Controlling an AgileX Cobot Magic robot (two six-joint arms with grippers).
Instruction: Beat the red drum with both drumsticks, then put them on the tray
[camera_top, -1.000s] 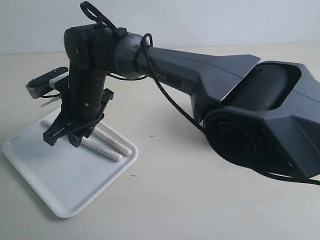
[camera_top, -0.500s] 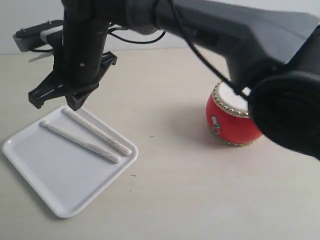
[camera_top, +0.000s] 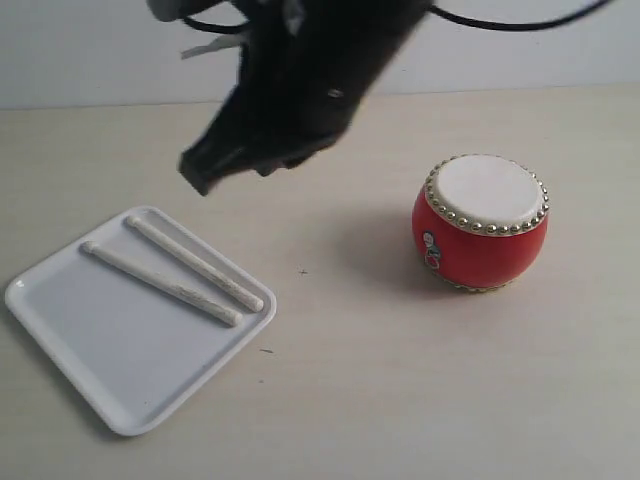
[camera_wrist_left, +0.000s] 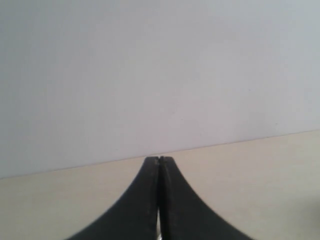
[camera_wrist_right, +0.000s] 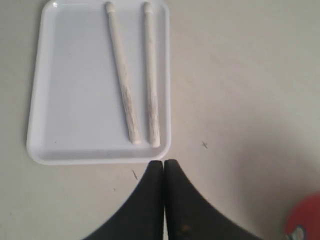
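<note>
**Exterior view.** You see the tray (camera_top: 70, 330) at the left of the table (camera_top: 380, 400). Both drumsticks (camera_top: 160, 283) lie on it side by side, close together but not touching. The red drum (camera_top: 480, 240) stands upright well to the right, off the tray. The right arm (camera_top: 300, 90), blurred, hangs above the space between them.

**Left wrist view.** Your left gripper (camera_wrist_left: 158, 161) has its jaws pressed together on nothing, with a pale wall (camera_wrist_left: 160, 70) behind it.

**Right wrist view.** Your right gripper (camera_wrist_right: 164, 162) is likewise closed and empty, just short of the tray's rim. Both sticks lie on the tray, and a sliver of the drum shows at the corner.
</note>
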